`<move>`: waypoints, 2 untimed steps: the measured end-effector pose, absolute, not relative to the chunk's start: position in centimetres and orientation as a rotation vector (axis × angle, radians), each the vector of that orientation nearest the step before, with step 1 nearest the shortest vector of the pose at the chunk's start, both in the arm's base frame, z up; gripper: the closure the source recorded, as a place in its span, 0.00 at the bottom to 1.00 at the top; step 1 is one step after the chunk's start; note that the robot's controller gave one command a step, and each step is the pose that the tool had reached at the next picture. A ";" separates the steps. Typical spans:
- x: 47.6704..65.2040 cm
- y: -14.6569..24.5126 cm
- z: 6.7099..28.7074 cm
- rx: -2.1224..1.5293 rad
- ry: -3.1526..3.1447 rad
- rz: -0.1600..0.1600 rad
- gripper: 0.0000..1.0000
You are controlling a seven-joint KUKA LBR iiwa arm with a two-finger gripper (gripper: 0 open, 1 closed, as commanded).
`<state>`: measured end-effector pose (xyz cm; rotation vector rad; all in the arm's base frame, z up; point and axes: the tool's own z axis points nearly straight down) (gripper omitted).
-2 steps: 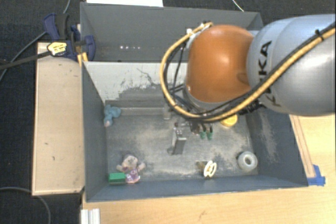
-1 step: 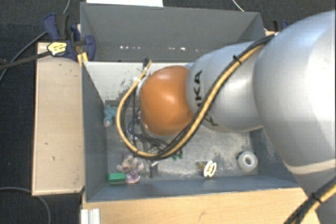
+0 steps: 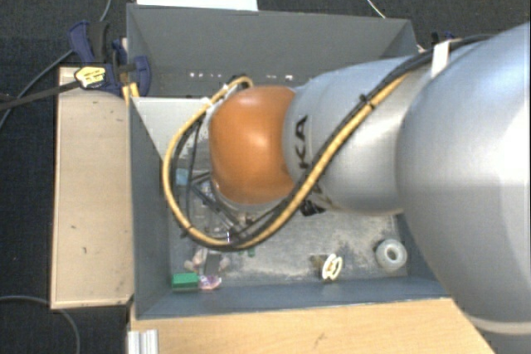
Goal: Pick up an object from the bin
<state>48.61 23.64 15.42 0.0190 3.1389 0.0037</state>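
Observation:
My gripper (image 3: 217,221) is low in the left half of the bin, its dark body showing just under the arm's orange cover. Right below it, at the front left corner, lie a small green block (image 3: 184,281) and a pale pink and purple thing (image 3: 208,281) that touches the block's right side. A tiny green bit (image 3: 249,251) lies to the right of the gripper. I see nothing held by the gripper.
A small yellow and white piece (image 3: 332,267) lies near the front wall at mid-bin. A grey-white ring-shaped roll (image 3: 390,253) sits to its right. The arm and its looping cables cover the bin's middle and right.

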 end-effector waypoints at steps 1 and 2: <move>48.1 22.3 11.5 -1.220 2.891 0.003 0.00; 48.7 23.4 7.3 -0.674 3.065 0.004 0.00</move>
